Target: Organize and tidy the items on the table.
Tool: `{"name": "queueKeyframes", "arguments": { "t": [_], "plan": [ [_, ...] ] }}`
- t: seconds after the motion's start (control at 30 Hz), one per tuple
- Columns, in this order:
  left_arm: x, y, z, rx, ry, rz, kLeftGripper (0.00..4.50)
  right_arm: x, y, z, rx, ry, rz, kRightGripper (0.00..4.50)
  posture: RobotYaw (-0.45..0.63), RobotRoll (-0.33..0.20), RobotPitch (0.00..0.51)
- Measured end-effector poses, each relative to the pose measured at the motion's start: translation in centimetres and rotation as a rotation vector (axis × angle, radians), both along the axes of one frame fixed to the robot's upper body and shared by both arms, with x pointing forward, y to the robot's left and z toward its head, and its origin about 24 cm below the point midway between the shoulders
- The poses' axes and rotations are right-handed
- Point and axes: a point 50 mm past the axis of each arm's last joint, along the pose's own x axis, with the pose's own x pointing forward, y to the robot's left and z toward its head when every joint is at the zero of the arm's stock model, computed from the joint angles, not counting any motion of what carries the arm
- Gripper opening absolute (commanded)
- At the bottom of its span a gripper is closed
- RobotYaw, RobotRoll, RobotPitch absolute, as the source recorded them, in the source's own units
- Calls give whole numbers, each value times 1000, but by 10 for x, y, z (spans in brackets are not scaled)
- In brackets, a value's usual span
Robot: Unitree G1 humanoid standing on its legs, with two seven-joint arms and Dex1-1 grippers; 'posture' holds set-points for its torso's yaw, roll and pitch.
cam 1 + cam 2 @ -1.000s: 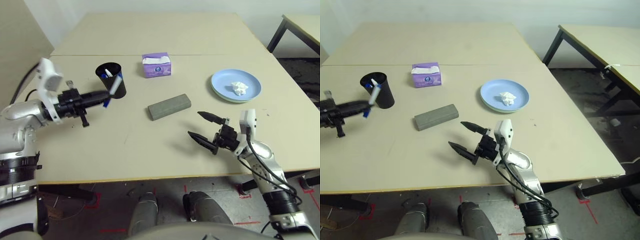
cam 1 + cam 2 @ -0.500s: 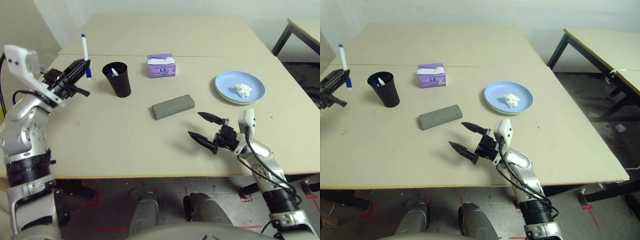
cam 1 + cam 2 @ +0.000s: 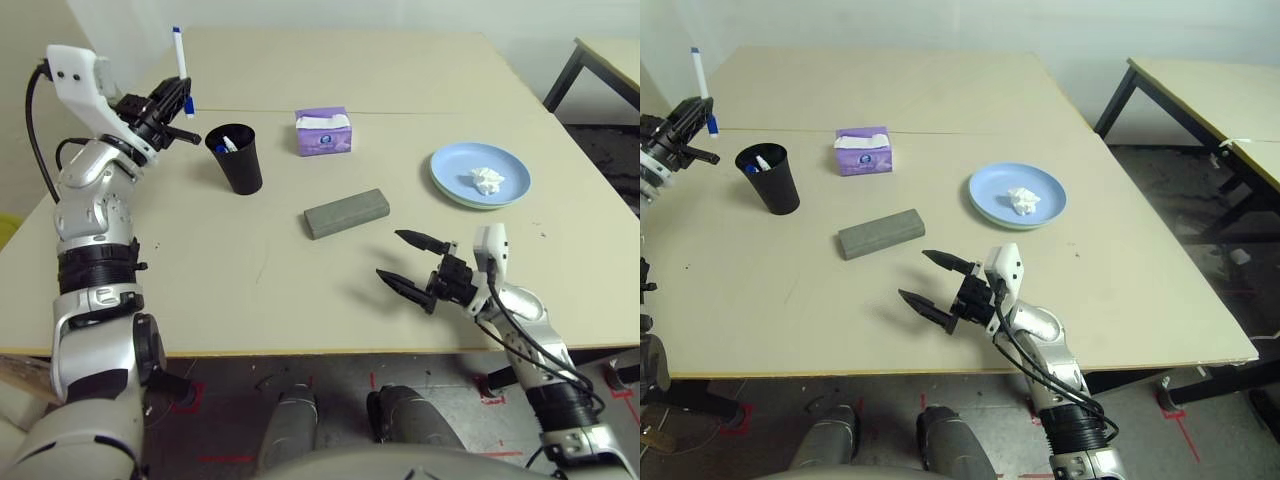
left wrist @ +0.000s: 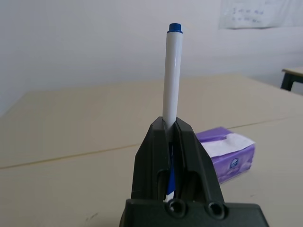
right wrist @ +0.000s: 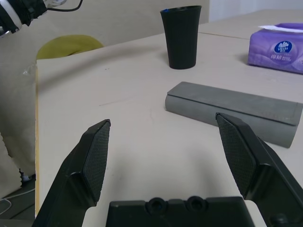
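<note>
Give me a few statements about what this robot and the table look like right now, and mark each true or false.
1. The left hand holds a white marker pen upright. True.
2. The right hand grips the grey glasses case. False: it is open and apart from the case.
3. A crumpled tissue lies on the blue plate. True.
4. The black cup lies tipped over. False: it stands upright, with another pen inside.

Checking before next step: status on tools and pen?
Left tool shut on marker pen, upright beside black cup. Right tool open, empty, near grey case. Nothing in the way.
</note>
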Motion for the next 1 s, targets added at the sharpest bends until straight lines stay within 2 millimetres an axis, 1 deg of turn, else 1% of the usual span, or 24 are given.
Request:
{"name": "queueKeyframes", "arguments": {
  "t": [0.23,0.4,0.6,0.7,0.8,1.0],
  "plan": [
    [11,-9,-17,-18,28,3,11,-1,0,0,-3,-3,-1,4500,-82,0,113],
    [16,-14,-21,-27,34,-3,11,-1,0,0,-3,-4,0,4500,-88,0,111],
    [19,-17,-24,-38,37,-8,11,-1,1,2,-2,-9,-1,4500,-98,0,112],
    [21,-24,-29,-42,48,-34,11,-1,1,3,-2,-15,-1,4500,-101,0,112],
    [22,-32,-36,-35,74,-71,11,-1,1,3,-1,-17,0,4500,-102,0,111],
    [19,-34,-51,-33,120,-83,11,-3,1,4,-1,-18,0,4500,-101,0,109]
  ]
}}
